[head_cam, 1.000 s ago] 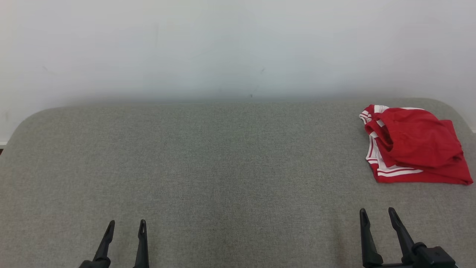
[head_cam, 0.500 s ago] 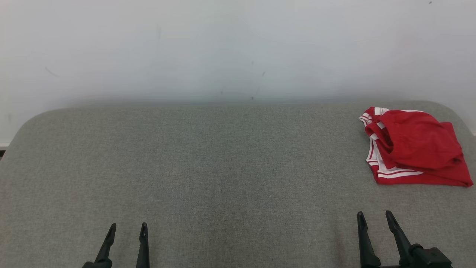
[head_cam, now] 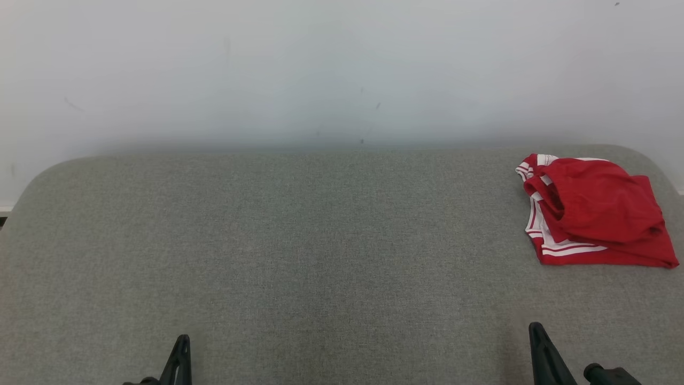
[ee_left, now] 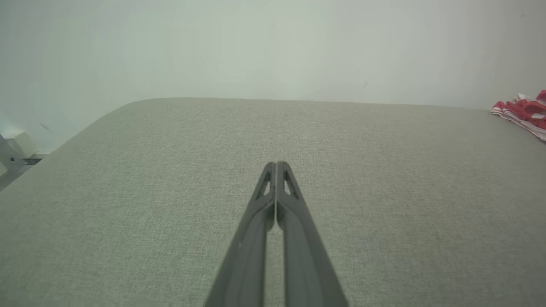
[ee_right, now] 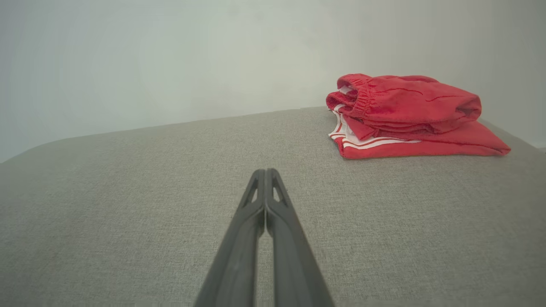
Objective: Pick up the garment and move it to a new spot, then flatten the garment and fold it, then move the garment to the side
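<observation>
Now, notes at the table. The grey cloth top [head_cam: 320, 240] has a woven texture and rounded far corners. It is set against a plain pale wall [head_cam: 342, 64] with a few faint scuff marks.

Garment [head_cam: 593, 211]: red shorts with white stripes along the edges. They lie at the far right corner of the top, close to its right edge. They sit in a loose stack, not flat. A puffy upper layer, with its gathered elastic waistband [ee_right: 362, 96] facing left, rests on a flatter lower layer. The striped hem of that lower layer pokes out on the left side. The garment lies apart from both grippers.

Left gripper [head_cam: 183, 342]: low at the near left of the top. In the left wrist view its two dark fingers are pressed together, tips meeting, with a thin slit lower down. They point across the grey cloth toward the wall. The garment is well apart from it, a red sliver at the far right edge of that view.

Right gripper [head_cam: 536, 331]: low at the near right. Its fingers are also pressed together tip to tip, pinching no cloth, and point toward the wall. The garment sits ahead of it and a little to its right, near but apart, with a strip of grey cloth between.

Neither pair of tips rests on the cloth; both hang above it.
</observation>
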`<state>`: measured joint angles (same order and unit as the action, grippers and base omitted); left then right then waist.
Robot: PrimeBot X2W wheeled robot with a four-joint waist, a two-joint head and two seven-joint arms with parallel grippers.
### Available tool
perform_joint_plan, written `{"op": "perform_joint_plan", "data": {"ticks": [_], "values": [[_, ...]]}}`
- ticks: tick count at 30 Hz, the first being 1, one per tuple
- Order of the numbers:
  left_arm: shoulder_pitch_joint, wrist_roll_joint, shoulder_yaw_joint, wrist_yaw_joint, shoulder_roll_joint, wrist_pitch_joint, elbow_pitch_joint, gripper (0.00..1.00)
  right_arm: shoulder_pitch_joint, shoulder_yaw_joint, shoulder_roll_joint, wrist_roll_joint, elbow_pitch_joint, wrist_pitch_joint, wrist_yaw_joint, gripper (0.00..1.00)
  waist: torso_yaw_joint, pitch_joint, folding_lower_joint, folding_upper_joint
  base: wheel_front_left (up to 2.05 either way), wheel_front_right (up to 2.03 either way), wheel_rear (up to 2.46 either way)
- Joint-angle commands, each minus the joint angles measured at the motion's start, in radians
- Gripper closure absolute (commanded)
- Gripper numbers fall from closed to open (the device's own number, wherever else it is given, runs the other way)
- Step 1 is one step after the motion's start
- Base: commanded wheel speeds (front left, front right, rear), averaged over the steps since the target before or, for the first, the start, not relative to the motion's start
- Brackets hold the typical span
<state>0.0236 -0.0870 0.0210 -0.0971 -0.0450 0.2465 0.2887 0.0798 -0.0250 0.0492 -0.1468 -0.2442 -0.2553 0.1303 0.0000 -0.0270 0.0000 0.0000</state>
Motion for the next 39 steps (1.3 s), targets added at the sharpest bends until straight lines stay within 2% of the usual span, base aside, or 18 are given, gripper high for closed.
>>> {"op": "perform_joint_plan", "data": {"ticks": [1,19,39], "values": [[-0.016,-0.042,0.011,-0.001,-0.002,-0.012,-0.007,1.0,-0.016,-0.004,0.001,-0.044,0.013,0.007,0.0,1.0,0.0,0.0,0.0,0.0,0.0,0.0,0.0],[-0.04,-0.396,0.021,-0.009,-0.004,-0.088,-0.023,1.0,-0.055,-0.028,0.001,-0.379,0.015,0.093,0.0,1.0,0.0,0.005,0.0,0.0,0.0,0.0,0.0],[-0.066,-0.694,0.036,-0.017,-0.005,-0.158,-0.031,1.0,-0.089,-0.048,0.001,-0.666,0.016,0.167,0.0,1.0,0.0,0.01,0.0,0.0,0.0,0.0,0.0]]}}
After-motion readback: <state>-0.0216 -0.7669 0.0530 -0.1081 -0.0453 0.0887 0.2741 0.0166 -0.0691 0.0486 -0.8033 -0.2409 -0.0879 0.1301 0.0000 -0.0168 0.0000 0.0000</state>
